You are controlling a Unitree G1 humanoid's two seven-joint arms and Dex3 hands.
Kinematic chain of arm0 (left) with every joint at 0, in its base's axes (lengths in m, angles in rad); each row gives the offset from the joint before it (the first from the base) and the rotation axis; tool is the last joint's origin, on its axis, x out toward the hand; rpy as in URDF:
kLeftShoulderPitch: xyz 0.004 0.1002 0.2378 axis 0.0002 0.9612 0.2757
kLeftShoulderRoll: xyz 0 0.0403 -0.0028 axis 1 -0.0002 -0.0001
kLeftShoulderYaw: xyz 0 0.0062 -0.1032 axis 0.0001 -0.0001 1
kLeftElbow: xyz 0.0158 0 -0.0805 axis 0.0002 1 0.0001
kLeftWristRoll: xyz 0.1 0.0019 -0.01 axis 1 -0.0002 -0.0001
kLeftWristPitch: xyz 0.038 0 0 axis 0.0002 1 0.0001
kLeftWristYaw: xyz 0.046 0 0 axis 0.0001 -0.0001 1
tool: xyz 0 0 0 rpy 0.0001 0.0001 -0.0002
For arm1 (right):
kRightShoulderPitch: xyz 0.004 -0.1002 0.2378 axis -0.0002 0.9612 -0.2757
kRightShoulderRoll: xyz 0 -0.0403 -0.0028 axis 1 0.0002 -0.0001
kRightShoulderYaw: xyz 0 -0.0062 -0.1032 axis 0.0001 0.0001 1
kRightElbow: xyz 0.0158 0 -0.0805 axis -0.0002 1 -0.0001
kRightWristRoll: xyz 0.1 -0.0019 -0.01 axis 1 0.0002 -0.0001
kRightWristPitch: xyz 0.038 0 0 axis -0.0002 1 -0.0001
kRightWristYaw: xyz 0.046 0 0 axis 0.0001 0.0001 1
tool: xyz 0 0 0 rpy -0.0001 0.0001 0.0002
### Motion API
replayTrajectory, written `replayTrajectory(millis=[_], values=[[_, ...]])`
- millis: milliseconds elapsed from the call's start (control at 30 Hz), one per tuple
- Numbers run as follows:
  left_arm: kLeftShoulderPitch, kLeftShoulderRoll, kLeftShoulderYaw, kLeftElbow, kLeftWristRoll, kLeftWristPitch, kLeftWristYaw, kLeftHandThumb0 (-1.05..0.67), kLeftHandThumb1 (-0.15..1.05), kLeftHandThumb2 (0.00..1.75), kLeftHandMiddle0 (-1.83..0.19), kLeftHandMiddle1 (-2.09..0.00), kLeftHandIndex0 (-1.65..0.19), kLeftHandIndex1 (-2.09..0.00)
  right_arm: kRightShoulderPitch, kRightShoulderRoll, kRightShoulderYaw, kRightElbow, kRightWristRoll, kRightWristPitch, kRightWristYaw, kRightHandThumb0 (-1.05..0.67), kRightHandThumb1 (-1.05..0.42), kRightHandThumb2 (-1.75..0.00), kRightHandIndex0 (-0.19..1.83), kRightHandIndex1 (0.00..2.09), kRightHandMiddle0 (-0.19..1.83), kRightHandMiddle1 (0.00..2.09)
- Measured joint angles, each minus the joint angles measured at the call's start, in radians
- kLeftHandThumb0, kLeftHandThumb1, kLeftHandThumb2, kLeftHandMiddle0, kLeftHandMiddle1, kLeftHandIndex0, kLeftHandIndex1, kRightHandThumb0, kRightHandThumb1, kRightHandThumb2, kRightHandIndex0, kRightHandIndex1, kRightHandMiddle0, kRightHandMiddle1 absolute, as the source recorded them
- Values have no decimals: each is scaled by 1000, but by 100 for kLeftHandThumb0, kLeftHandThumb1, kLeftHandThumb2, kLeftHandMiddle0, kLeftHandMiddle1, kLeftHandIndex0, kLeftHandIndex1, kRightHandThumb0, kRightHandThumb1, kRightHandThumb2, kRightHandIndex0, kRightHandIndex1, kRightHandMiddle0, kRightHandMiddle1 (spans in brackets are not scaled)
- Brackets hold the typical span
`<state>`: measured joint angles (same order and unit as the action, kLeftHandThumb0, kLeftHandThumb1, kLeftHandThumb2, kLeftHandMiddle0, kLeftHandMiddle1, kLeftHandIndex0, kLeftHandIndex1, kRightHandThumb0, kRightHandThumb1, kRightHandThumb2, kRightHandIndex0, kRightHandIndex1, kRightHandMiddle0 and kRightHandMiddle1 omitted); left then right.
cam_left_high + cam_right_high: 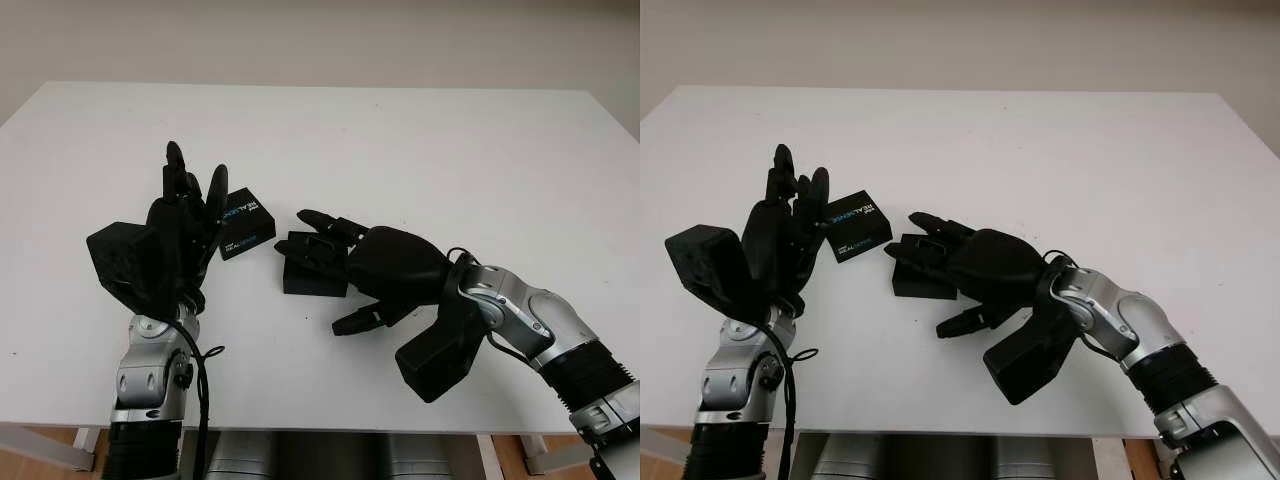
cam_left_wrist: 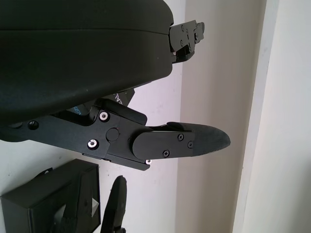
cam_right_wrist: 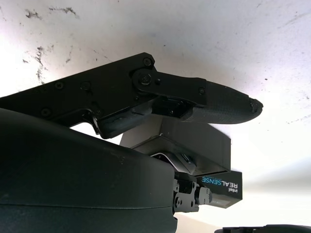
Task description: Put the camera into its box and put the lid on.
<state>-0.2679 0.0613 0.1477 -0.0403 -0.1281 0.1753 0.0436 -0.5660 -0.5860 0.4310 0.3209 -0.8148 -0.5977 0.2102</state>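
Observation:
The black box sits mid-table, and my right hand lies over its top, open, with the thumb off to the near side. In the right wrist view the box shows under the fingers, and a silvery part of the camera lies inside it. The lid, black with REALSENSE lettering, rests on the table just left of the box. My left hand stands upright beside the lid, open and holding nothing.
The white table stretches wide behind and to the right of the box. Its front edge runs close below both forearms. A cable hangs along the left arm.

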Motion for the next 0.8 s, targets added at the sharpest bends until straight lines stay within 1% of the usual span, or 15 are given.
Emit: replayTrajectory(millis=[133,300,400,500,567,800], values=[[0,0,-3,-1,8,3,3,-69,105,41,19,0,19,0,-32,21,9,65,-5,12,-21,-86,-105,-56,-16,5,4,9],[1,-1,-5,-2,11,6,6,-70,105,41,19,0,19,0,-72,41,26,140,-12,28,-46,-89,-105,-61,-18,5,2,7],[2,-1,-7,-3,12,6,8,-70,105,40,19,0,19,0,-79,49,36,159,-13,34,-51,-88,-105,-58,-17,5,1,6],[4,-1,-8,-4,13,6,8,-68,105,42,19,0,19,0,-81,61,43,177,-6,42,-42,-88,-105,-58,-19,4,-8,1],[8,-1,-10,-15,13,9,7,-68,105,42,19,0,19,0,-81,71,47,184,-4,51,-35,-89,-105,-61,-19,2,-15,1],[12,-1,-11,-33,13,28,4,-69,105,42,19,0,19,0,-87,91,60,188,-3,88,3,-89,-105,-61,-19,0,-19,0]])
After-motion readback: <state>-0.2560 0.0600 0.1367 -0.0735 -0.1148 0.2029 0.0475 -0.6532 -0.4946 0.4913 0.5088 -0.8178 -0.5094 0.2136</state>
